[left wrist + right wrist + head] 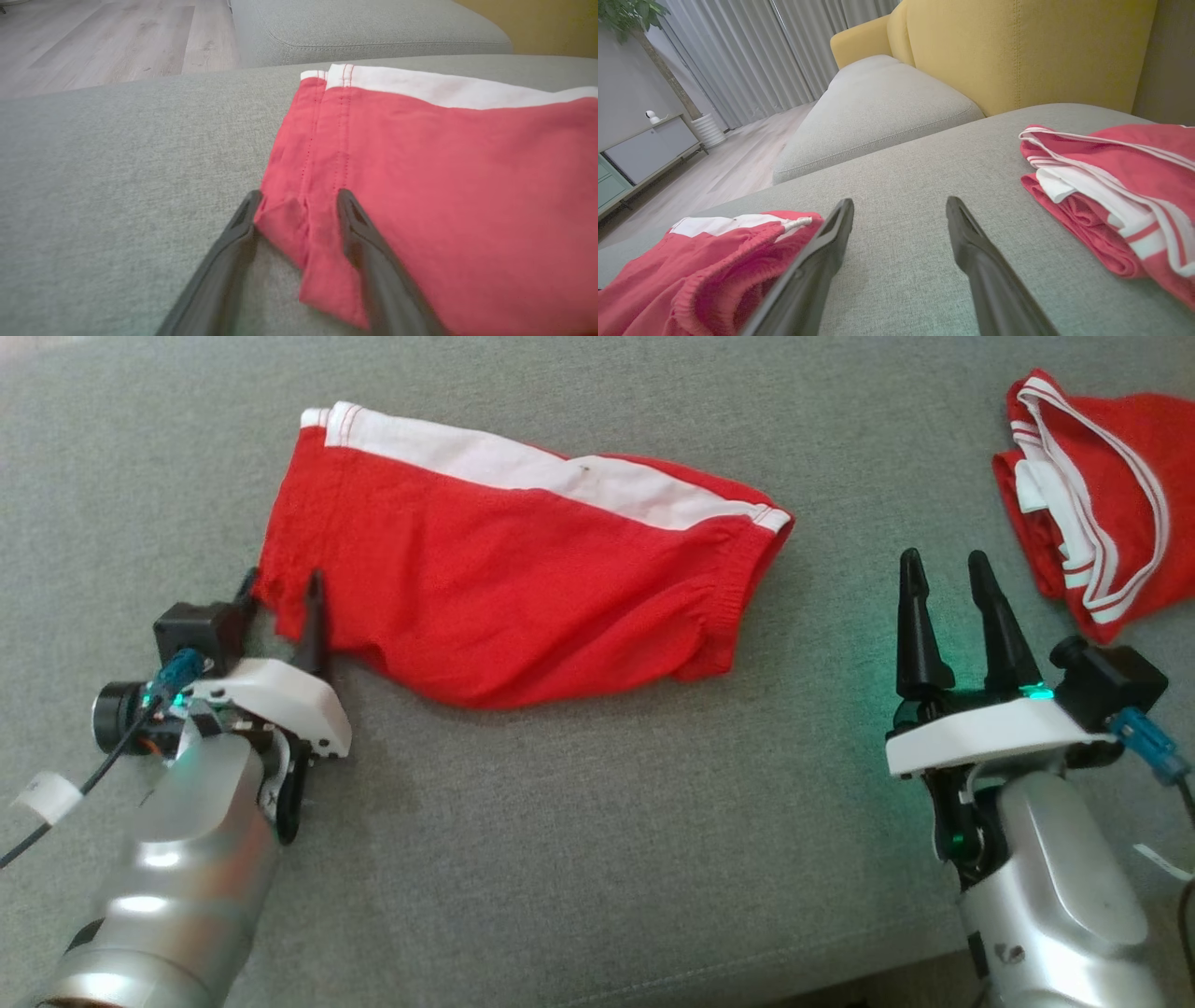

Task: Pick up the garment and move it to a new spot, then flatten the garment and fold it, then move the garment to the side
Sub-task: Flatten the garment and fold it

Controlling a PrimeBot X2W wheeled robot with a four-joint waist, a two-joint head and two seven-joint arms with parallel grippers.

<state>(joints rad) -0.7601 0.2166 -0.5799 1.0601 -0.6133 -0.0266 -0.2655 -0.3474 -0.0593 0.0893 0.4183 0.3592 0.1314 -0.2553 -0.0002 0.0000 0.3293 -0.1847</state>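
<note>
Grey sofa cushion [579,821] serves as the work surface. Yellow backrest [1017,51] behind it, wood floor [93,42] beyond the edge.

Garment [523,579]: red shorts lying flat on the cushion, centre-left in the head view, long axis running left to right. White side stripe [523,467] along the far edge. Gathered elastic waistband [738,597] at the robot's right end, stitched leg hem [327,140] at the left end. It looks already doubled, one leg over the other; that is a judgement, as the layers cannot be told apart. Near edge is wavy, with slight slack by the waistband. Thin cloth, so expect it to drag and bunch if pulled from one corner.

Left jaws: open, straddling the near-left hem corner. One fingertip [355,224] rests on the cloth and the other sits at its edge; nothing is pinched.

Right jaws: open over bare cushion near the waistband end, between the garment and a second red-and-white garment [1092,504] lying folded well to the right.

Step in hand (judged): flatten/fold stage, regrasp pending. To do it well:
- Close the left jaws on both layers at the hem corner.
- Close the right jaws on the matching near waistband corner.
- Lift level, carry both ends together, and lay down without dragging.
- Keep clear of the second garment.
</note>
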